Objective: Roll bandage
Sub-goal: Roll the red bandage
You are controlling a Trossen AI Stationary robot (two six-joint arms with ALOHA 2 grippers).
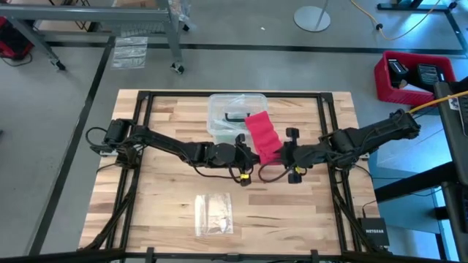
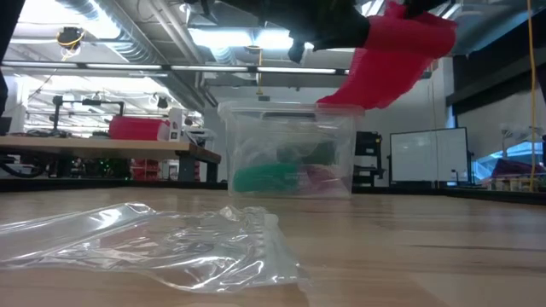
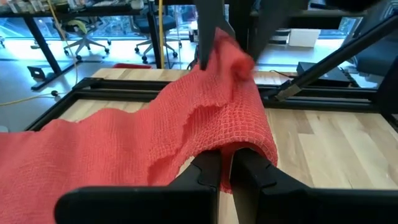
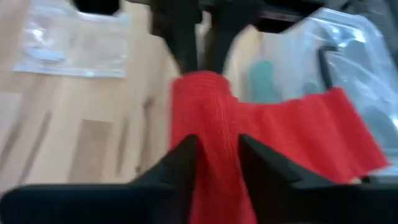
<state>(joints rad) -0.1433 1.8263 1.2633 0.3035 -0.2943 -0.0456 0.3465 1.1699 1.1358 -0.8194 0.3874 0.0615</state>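
Note:
The red bandage (image 1: 262, 135) is held up above the table's middle between both grippers. Its wide free part (image 4: 323, 130) spreads back over the clear plastic box (image 1: 235, 117); whether it touches the box's rim I cannot tell. My left gripper (image 3: 227, 177) comes from the table's left and is shut on the bandage. My right gripper (image 4: 217, 155) comes from the right, facing the left one closely, and has the bandage filling the gap between its fingers. In the low view the bandage (image 2: 392, 51) seems to hang down to the box's top edge. My left gripper pinches a bunched part of the bandage (image 3: 225, 152) between its two fingers, coming roughly level from the table's left. The cloth drapes over the fingertips in loose folds, clear of the table. My right gripper has a gathered, narrow part of the bandage (image 4: 214, 134) between its two fingers (image 4: 180, 162), slanting down from the table's right. The strip runs on from there to the left gripper's fingers (image 4: 186, 43) and is clear of the table.
A small clear plastic bag (image 1: 214, 214) lies flat on the wood toward the near edge. The clear box holds a green thing (image 2: 264, 177) and a black handle (image 1: 235, 117). A black frame (image 1: 146, 98) runs around the table's edges.

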